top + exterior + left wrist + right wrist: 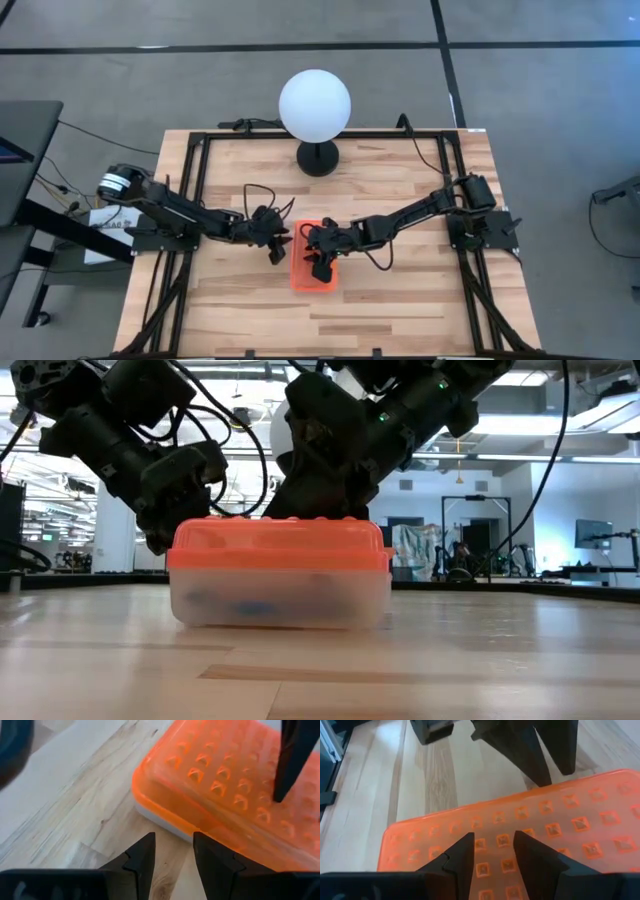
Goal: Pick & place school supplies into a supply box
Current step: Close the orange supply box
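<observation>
The supply box [312, 270], clear plastic with an orange lid [278, 545], stands shut on the table's middle. Blurred blue and dark shapes [250, 605] show through its clear wall; which school supplies they are I cannot tell. My left gripper [174, 855] is open beside the box's left side, slanting down at its lower edge [165, 822]. My right gripper [494, 852] is open and slants down over the dimpled lid [530, 815], coming from the right. In the high view my left gripper [277, 247] and my right gripper [320, 265] lie close together. My right gripper's fingers come slanting down from the right onto the lid's top; in the left wrist view one fingertip [279, 795] reaches the lid surface [260, 807], but I cannot tell whether it touches. My left gripper's fingertips [199, 840] stand at the box's left side; touching or apart, I cannot tell.
A white globe lamp [315, 105] on a black foot [318, 158] stands at the far middle. Black frame rails [200, 190] run along the table's left and right sides, with cables by both arms. Bare wood [320, 320] lies near the front edge.
</observation>
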Controlling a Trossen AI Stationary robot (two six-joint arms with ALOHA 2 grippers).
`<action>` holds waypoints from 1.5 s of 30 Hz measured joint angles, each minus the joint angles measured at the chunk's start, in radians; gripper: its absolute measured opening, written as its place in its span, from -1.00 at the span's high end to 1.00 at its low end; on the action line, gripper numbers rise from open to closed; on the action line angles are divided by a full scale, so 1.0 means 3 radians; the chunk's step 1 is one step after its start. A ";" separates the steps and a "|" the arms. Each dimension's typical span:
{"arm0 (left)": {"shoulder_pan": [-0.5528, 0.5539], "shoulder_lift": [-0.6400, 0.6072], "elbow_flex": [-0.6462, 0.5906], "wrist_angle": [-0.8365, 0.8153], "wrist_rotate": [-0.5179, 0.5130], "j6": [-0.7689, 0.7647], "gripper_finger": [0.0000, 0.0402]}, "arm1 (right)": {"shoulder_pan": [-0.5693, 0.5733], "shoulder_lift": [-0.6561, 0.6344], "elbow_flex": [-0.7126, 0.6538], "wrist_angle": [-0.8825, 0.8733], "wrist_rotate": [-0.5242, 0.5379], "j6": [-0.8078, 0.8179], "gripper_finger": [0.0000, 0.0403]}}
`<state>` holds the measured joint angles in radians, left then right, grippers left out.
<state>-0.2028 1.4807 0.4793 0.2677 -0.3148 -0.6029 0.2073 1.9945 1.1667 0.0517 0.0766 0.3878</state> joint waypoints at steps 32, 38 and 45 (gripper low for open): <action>-0.0404 -0.0079 0.0001 -0.0096 0.0249 -0.0216 0.36 | 0.0314 -0.1001 -0.0028 -0.1319 0.0493 -0.0415 0.34; -0.0489 -0.0076 0.0000 -0.0064 0.0213 -0.0215 0.36 | 0.0394 -0.1167 -0.0025 -0.1856 0.0711 -0.0109 0.37; -0.0501 -0.0076 0.0068 -0.0035 0.0035 -0.0040 0.36 | 0.0508 -0.1327 -0.0022 -0.2342 0.0960 0.0310 0.37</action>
<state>-0.3531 1.4578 0.4996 0.2574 -0.3043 -0.6150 0.3596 1.5963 1.1603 -0.6509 0.3645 0.4808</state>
